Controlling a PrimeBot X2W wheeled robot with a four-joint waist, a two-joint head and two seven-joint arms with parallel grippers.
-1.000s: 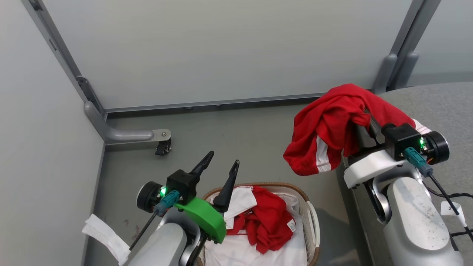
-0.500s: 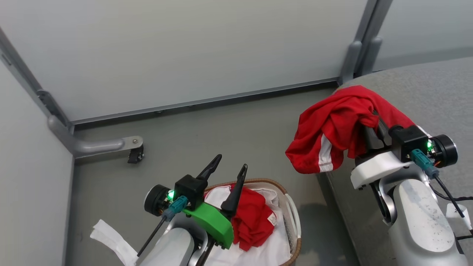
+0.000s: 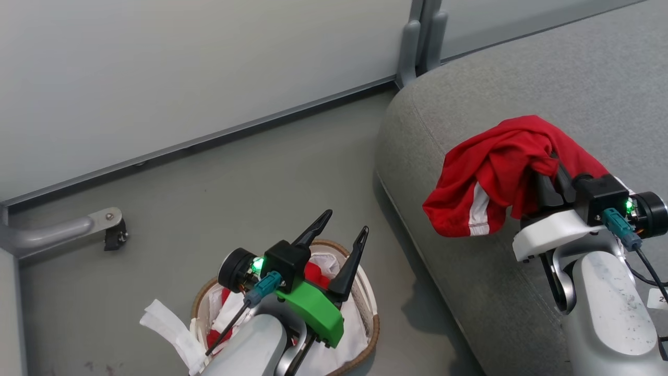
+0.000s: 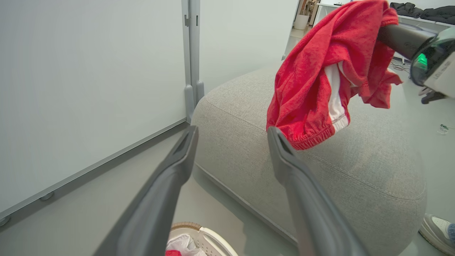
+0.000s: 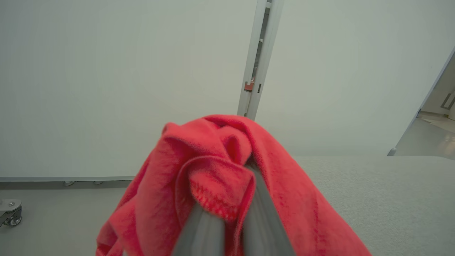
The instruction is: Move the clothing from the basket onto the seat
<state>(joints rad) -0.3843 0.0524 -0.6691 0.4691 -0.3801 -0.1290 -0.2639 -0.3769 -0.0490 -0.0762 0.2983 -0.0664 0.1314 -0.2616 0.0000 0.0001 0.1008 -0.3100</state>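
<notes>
A bright red piece of clothing (image 3: 490, 172) with a white stripe hangs bunched over my right gripper (image 3: 543, 177), which is shut on it above the grey seat (image 3: 522, 78). The right wrist view has the clothing (image 5: 220, 170) draped over the fingertips of the right gripper (image 5: 231, 199). My left gripper (image 3: 345, 222) stands open and holds nothing, above the basket (image 3: 371, 319). A bit of red clothing (image 3: 314, 272) lies inside on the white liner, mostly hidden by the arm. From the left wrist, the left gripper (image 4: 231, 131) frames the seat (image 4: 355, 170) and the hanging clothing (image 4: 312, 81).
Pale partition walls with a grey post (image 3: 417, 47) stand behind the floor and the seat. A caster foot (image 3: 112, 235) sticks out at the left. A white fabric strip (image 3: 167, 329) hangs from my left arm beside the basket. A person's shoe (image 4: 437, 227) is by the seat's far side.
The camera has swung right, so the seat takes up much more of the view. My right gripper now holds the garment over the seat instead of at its edge. The left gripper stays open.
</notes>
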